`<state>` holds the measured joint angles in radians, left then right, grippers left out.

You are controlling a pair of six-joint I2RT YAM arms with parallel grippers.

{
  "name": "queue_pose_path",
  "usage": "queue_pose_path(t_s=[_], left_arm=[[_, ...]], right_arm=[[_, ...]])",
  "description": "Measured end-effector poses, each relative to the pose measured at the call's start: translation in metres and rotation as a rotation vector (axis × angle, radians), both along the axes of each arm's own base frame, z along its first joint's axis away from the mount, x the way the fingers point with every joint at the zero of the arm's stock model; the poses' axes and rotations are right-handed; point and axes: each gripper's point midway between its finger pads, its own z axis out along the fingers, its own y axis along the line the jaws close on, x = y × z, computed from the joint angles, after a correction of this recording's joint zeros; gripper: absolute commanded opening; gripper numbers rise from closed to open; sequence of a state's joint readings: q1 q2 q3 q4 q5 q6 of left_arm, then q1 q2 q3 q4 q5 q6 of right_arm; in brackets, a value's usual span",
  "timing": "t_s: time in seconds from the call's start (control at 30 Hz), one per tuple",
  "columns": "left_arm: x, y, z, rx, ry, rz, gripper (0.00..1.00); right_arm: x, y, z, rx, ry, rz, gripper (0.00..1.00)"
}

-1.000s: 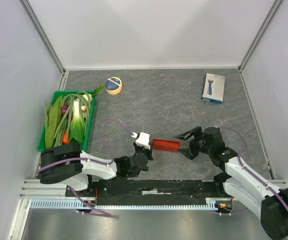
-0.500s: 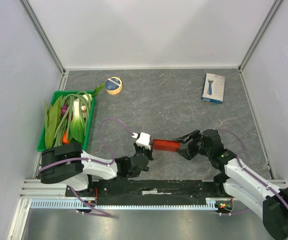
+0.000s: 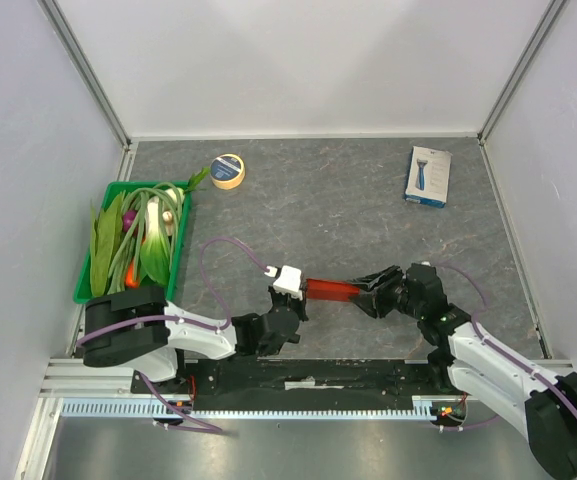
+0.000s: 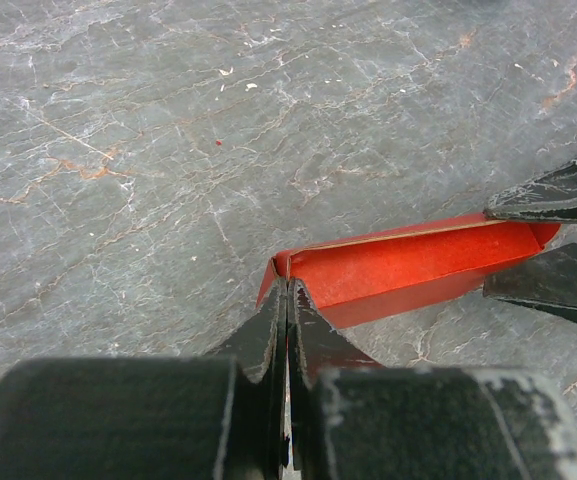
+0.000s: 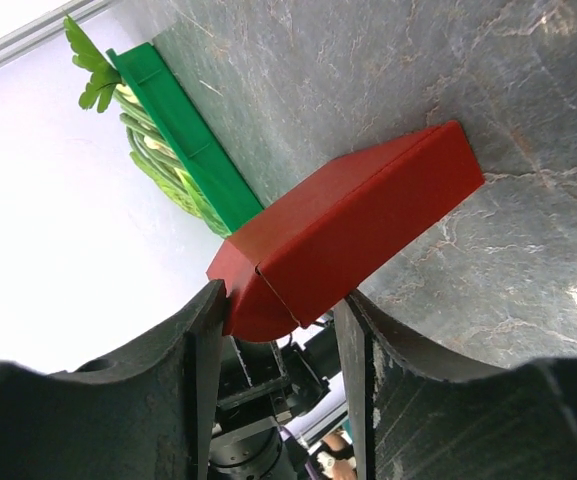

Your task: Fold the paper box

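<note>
While the box (image 3: 332,290) is held at both ends, it is found low in the centre of the top view, stretched left to right on or just above the grey tabletop (image 3: 318,200); which of the 2 cannot be told. It is seen as a long, narrow, glossy red shape. In the left wrist view it is shown partly folded, with a pale cardboard edge along its upper rim.

Its left end is gripped by the left fingers (image 4: 265,335), which are pressed tightly together with the red corner caught between their tips. Its right end is bracketed by the 2 right fingers (image 5: 203,345), 1 at each side. In the right wrist view they are seen against or just beside the rounded end flap, and whether the cardboard is truly clamped cannot be told.

At the left of the top view a green tray (image 3: 179,250) is filled with leafy greens (image 3: 143,235). A tape roll (image 3: 228,171) is placed just beyond the tray's upper right corner. A white-and-blue pack (image 3: 428,176) is set at the upper right, well apart from the box.
</note>
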<state>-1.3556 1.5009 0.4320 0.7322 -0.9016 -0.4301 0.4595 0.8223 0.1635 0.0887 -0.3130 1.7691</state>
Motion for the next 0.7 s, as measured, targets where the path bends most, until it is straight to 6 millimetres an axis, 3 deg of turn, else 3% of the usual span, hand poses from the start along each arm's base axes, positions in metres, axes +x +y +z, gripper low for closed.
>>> queue_pose_path(t_s=[0.07, 0.3, 0.6, 0.7], left_arm=[[0.0, 0.0, 0.0, 0.001, -0.002, 0.004, 0.02], [0.0, -0.001, 0.0, 0.002, -0.004, 0.009, 0.04], [-0.009, 0.0, -0.002, -0.021, 0.018, -0.043, 0.39], [-0.02, 0.01, -0.025, 0.049, 0.061, -0.102, 0.49]], right_arm=[[-0.001, 0.001, 0.0, 0.015, -0.005, -0.004, 0.43], [-0.002, 0.001, -0.001, 0.068, -0.024, -0.024, 0.35], [0.003, 0.001, -0.001, 0.076, -0.039, -0.041, 0.29], [0.002, 0.0, -0.013, 0.049, -0.01, -0.042, 0.28]])
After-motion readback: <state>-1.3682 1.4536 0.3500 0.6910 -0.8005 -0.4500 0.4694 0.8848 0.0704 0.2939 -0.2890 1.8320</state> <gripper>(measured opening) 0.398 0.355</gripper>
